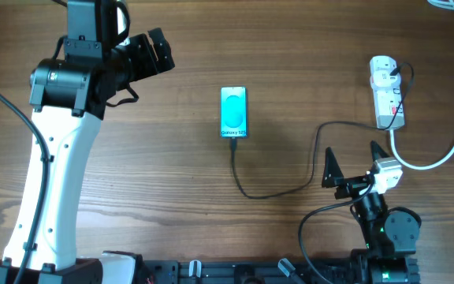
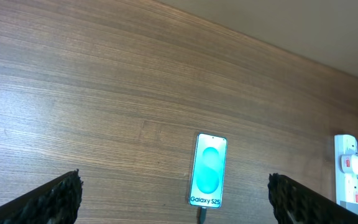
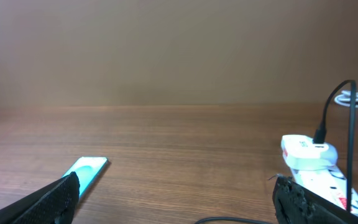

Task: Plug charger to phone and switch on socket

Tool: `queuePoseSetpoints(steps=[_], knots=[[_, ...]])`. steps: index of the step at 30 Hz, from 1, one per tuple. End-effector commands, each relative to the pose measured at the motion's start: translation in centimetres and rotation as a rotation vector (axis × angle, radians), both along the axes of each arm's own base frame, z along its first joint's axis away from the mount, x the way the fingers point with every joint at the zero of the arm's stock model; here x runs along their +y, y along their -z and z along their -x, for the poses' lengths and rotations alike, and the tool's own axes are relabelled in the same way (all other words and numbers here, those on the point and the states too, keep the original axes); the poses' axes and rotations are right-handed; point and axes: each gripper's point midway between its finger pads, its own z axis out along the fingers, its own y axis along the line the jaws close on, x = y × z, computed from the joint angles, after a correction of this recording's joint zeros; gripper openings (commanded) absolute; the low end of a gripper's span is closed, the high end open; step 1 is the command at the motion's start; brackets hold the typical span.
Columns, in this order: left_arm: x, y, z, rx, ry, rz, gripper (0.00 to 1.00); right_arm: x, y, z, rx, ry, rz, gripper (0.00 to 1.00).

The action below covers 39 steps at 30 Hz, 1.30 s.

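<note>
Brown wood-grain tabletop [image 1: 172, 173] beneath both arms. Near its middle, lying flat and screen up, small rectangular phone [image 1: 233, 112] with bright cyan-green display and a white band of dark text at the near end. Meeting that near end, thin black charger cable [image 1: 252, 196]: down from the phone, curving right, up beside the right arm, then across to a small black plug seated in a white charger adapter on the white elongated power strip [image 1: 386, 93] with red markings. Power strip off at the table's right side, well apart from the phone. Trailing from it toward the right edge, thicker white lead [image 1: 428, 166]. Switch position too small to tell. Left gripper [image 1: 158, 52] at the far left, well clear of the phone, fingers spread wide. Right gripper [image 1: 353, 155] at the near right, just beside the cable's upward run, fingers likewise parted wide; in its wrist view, phone low on the left and power strip low on the right.
</note>
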Motion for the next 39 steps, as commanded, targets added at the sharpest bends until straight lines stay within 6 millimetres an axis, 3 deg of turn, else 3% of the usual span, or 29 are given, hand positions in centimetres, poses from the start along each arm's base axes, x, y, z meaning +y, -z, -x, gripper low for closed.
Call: queuePoseSetpoints(steps=[1,5,39], knots=[[0.3,0.2,-0.2,0.000,-0.007,-0.018,1.00,-1.0,-0.2,-0.1,-0.015,0.054,0.032,1.00],[0.3,0.2,-0.2,0.000,-0.007,-0.018,1.00,-1.7,-0.1,-0.1,-0.019,0.096,0.111,1.00],[0.3,0.2,-0.2,0.000,-0.007,-0.018,1.00,-2.0,-0.1,-0.2,-0.018,0.112,0.095,1.00]])
